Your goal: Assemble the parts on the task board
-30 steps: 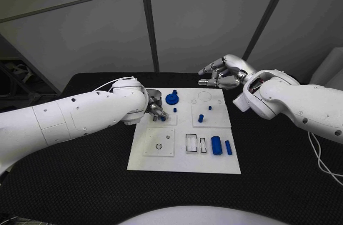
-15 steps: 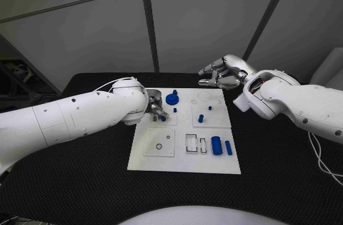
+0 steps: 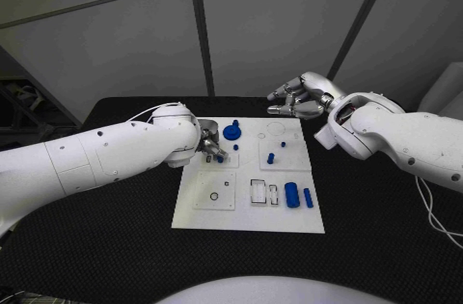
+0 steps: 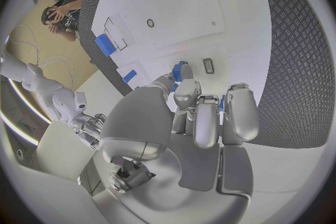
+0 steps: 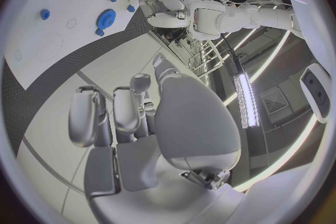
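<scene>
Black tabletop (image 3: 116, 237) carries the task board (image 3: 290, 220). Left hand (image 3: 212, 148) pinches a small blue part (image 4: 183, 71) in its fingers, apparently seating it; next comes precise alignment. Right hand (image 3: 301, 98) hovers, fingers curled, holding nothing.

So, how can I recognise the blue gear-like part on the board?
Start at the white task board. At its far edge, close to the left robot hand, sits the blue gear-like part. It is round and wide, unlike the small pegs nearby.

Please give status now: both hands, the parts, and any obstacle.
Left hand low over the task board, pinching a small blue part. Right hand raised beyond the board, fingers curled, holding nothing. Blue gear beside left hand. No obstacle seen.
</scene>
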